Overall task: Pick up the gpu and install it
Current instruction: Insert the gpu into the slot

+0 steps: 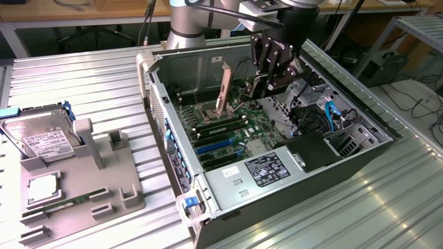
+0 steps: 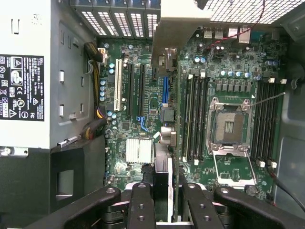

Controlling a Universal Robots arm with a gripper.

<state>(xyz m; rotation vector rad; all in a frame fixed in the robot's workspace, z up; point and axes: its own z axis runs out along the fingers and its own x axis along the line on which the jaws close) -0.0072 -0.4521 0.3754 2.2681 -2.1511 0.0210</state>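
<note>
The gripper (image 1: 273, 72) hangs inside the open computer case (image 1: 360, 155), above the motherboard (image 1: 229, 129); its black fingers (image 2: 143, 205) are drawn in partway and clamp the gpu (image 2: 164, 95) between them. In the wrist view the card is held edge-on; its green board edge and black fan side run from between the fingers straight away toward the expansion slots (image 2: 136, 86), and its pale metal bracket (image 2: 181, 24) stands at the far end near the case's slotted rear wall (image 2: 119, 19). The card's long axis lies along the line of the slots, and its lower edge faces the motherboard; whether it touches a slot I cannot tell. In the exterior view the gpu shows as a dark slab just below the fingers.

Around it: an empty CPU socket (image 2: 228, 126) with its metal frame lies just beside the card; rows of memory slots (image 2: 195, 119) sit between the card and the socket; a small finned heatsink (image 2: 138, 150) sits near the fingers; the grey power supply (image 1: 266, 171) with its black label fills the case corner; cables (image 1: 331, 116), one blue, crowd the drive bay side.

Outside the case, on the exterior view's left, a grey fixture tray (image 1: 90, 187) on the ribbed metal table (image 1: 83, 83) carries a hard drive (image 1: 41, 137), a CPU chip (image 1: 43, 188) and a RAM stick (image 1: 62, 203), well apart from the gripper.
</note>
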